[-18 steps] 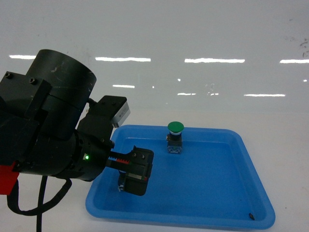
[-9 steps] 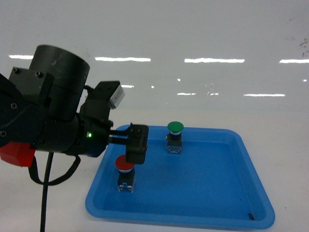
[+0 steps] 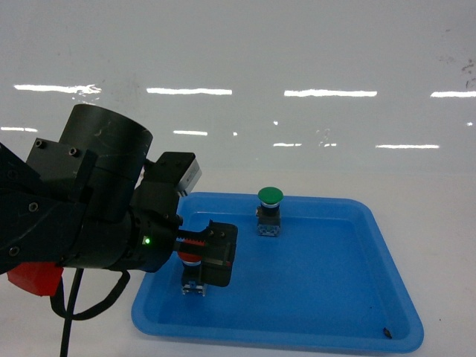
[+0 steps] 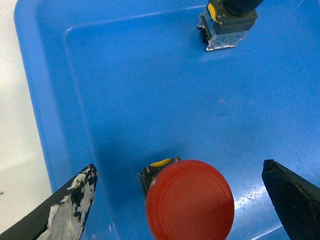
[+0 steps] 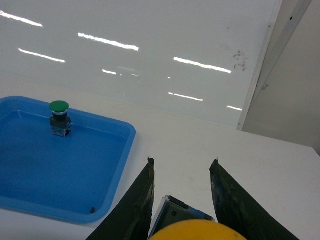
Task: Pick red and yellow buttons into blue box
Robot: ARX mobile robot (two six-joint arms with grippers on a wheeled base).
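A: What's on the left?
B: The left claw (image 4: 182, 200) hangs over the near left part of the shallow blue tray (image 3: 372, 297). Its fingers (image 4: 70, 210) are spread wide, one on each side of the red button (image 4: 190, 200), and they don't touch it. It grips nothing.

A: And the red button?
B: It stands upright on the tray floor near the left wall, red cap up, on its switch block. In the head view the left claw (image 3: 212, 256) hides only part of it; much of the red button (image 3: 187, 258) and its block show.

A: Further right?
B: A green button (image 3: 271, 196) stands upright toward the tray's far side, well apart from the red one. The tray sits on a white table (image 3: 439, 223).

A: The right claw?
B: It's seen only in its wrist view. The right claw (image 5: 182, 200) is over the table, to the right of the tray (image 5: 115, 165). The yellow button (image 5: 192, 231) sits between its two fingers (image 5: 137, 205), cap at the bottom edge, block just above. The fingers stand close on either side and seem to hold it.

A: The blue box?
B: It's the shallow blue tray.
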